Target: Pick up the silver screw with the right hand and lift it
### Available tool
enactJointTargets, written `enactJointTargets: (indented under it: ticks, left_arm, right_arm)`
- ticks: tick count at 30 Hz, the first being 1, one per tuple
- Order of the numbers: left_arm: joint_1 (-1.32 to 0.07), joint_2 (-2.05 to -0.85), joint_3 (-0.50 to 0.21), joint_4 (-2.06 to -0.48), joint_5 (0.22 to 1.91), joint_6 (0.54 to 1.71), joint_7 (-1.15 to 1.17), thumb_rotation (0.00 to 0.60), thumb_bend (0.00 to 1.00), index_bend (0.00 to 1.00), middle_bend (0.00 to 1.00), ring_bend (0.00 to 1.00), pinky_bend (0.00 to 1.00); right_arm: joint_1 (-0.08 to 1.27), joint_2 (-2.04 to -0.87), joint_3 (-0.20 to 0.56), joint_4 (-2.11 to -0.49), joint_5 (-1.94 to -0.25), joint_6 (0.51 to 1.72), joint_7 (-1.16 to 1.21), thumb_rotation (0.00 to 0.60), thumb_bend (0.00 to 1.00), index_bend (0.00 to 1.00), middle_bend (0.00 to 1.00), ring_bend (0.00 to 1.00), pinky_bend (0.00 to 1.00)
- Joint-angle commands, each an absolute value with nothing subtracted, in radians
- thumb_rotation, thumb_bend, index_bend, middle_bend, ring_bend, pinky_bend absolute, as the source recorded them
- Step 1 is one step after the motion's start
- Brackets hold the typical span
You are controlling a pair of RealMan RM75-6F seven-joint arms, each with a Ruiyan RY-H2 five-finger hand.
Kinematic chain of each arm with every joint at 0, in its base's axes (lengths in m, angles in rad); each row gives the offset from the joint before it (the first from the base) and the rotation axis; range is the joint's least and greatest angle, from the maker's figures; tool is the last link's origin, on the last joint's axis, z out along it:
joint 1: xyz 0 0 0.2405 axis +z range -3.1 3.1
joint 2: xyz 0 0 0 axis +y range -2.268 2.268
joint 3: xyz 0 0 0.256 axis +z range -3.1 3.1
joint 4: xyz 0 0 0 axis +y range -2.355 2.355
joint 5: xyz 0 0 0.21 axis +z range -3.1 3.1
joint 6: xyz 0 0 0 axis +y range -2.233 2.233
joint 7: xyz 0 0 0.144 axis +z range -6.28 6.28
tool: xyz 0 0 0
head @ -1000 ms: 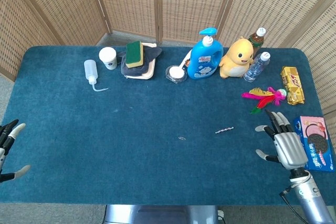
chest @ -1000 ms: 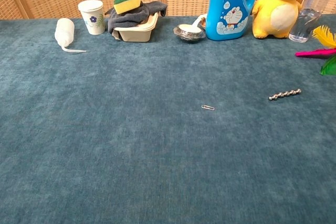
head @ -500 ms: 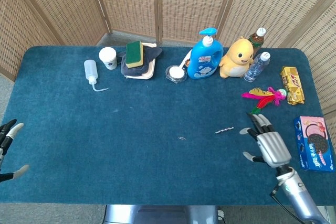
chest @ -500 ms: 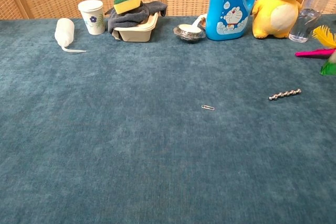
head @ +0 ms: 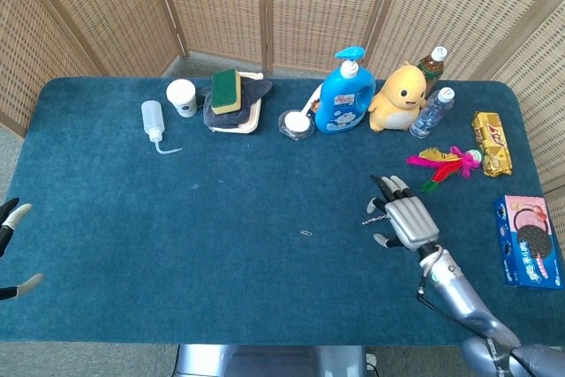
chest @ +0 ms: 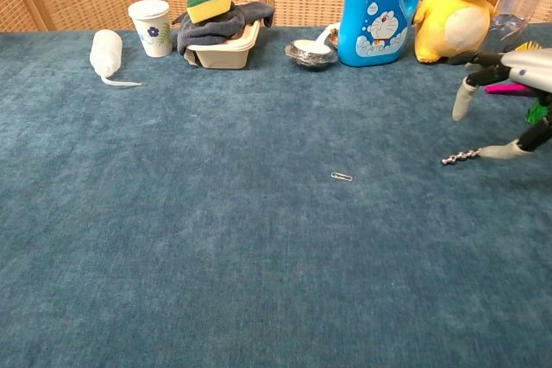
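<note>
One big blue felt table (head: 132, 245) holds everything we see. Our shiny silver right hand (head: 404, 219) hangs just over the screw, fingers spread, holding nothing. Our left hand (head: 11, 249) peeks in, fingers apart. The thin, bumpy silver screw (chest: 460, 157) lies flat on the table, its right end under one fingertip.

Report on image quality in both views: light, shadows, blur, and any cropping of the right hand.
Head view: even, soft light, no glare, everything sharp; the right hand shows whole beside the silver screw. Chest view: equally flat light, faint shadows only; the frame edge crops the hand, and its fingertips look slightly soft.
</note>
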State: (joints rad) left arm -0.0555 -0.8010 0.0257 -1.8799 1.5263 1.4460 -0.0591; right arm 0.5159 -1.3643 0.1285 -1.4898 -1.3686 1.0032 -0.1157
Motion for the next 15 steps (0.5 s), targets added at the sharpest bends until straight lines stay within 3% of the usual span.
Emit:
enactJointTargets:
  ticks: [1, 15]
  left_arm:
    - [-0.056, -0.802, 0.026, -1.879, 1.526, 1.444, -0.059, 0.6, 0.27, 0.0, 0.0, 0.0, 0.0]
    - [-0.058, -0.806, 0.028, -1.883, 1.527, 1.436, -0.046, 0.6, 0.27, 0.0, 0.0, 0.0, 0.0]
  right_arm:
    - [0.532, -1.387, 0.137, -1.462, -1.347, 0.982, -0.133, 0.6, 0.28, 0.41, 0.0, 0.0, 0.0]
    - [0.573, -1.425, 0.116, -1.363, -1.371, 0.952, -0.154, 0.6, 0.29, 0.43, 0.0, 0.0, 0.0]
